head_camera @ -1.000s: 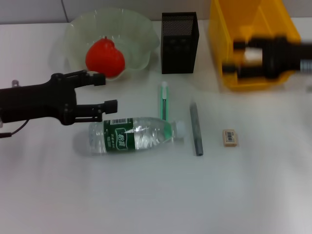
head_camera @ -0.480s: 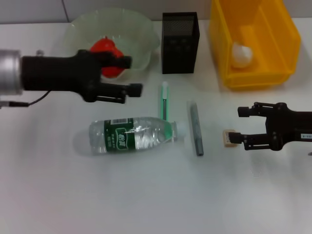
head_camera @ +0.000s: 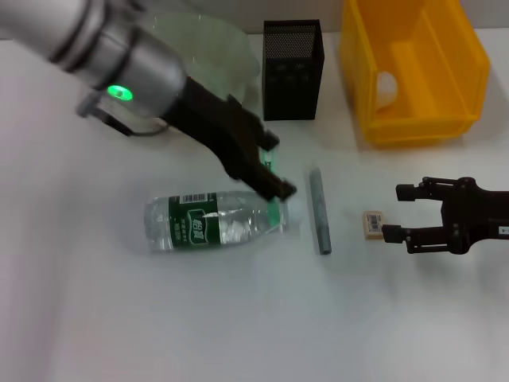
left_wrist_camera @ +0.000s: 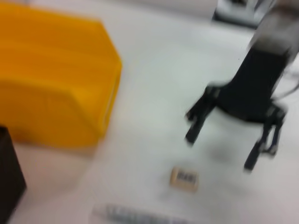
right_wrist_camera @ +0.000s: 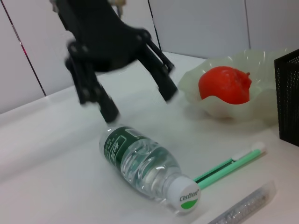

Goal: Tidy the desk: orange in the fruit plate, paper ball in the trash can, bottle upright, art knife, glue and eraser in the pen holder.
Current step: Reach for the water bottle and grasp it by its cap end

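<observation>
Two grippers are in our view over the white desk (head_camera: 119,318). The yellow trash can (head_camera: 413,72) holds the paper ball (head_camera: 386,87); the orange (right_wrist_camera: 224,85) sits in the fruit plate (right_wrist_camera: 254,109). Our left gripper (head_camera: 270,171) hangs spread above the lying bottle's (head_camera: 215,221) cap end. Our right gripper (head_camera: 402,213) gapes just beside the eraser (head_camera: 374,224).

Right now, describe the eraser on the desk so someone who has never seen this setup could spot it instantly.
Start at the big yellow trash can at the back of the white table and come straight toward the robot. The eraser lies flat there, just off the open jaws of the right gripper. Unlike the long grey stick beside it, it is a small beige block with a barcode wrapper.
</observation>
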Robot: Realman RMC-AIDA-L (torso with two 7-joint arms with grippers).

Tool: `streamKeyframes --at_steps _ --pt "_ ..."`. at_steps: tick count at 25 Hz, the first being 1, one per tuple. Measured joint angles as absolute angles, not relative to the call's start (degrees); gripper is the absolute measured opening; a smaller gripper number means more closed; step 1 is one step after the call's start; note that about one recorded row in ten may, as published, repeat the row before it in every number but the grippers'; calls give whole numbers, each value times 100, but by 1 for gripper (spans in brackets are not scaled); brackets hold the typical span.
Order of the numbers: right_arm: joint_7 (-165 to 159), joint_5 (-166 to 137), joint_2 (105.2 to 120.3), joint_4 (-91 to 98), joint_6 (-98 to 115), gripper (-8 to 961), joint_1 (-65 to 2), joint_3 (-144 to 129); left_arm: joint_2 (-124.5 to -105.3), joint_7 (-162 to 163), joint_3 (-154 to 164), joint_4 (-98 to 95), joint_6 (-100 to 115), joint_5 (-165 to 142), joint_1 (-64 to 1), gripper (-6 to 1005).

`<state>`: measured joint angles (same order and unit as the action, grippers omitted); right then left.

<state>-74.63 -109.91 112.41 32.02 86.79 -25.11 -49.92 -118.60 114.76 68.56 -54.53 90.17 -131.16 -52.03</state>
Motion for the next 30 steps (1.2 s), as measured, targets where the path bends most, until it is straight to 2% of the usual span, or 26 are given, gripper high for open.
streamKeyframes --at_steps 17,30 --pt "-7463 -11013 11234 3238 8597 832 -2564 -4924 -11915 12288 9499 -4904 6907 -13106 -5268 861" --pt "-7477 -11013 11241 3188 8544 831 -2619 -4931 -11918 12157 10183 -4782 6402 -12944 -5180 852"
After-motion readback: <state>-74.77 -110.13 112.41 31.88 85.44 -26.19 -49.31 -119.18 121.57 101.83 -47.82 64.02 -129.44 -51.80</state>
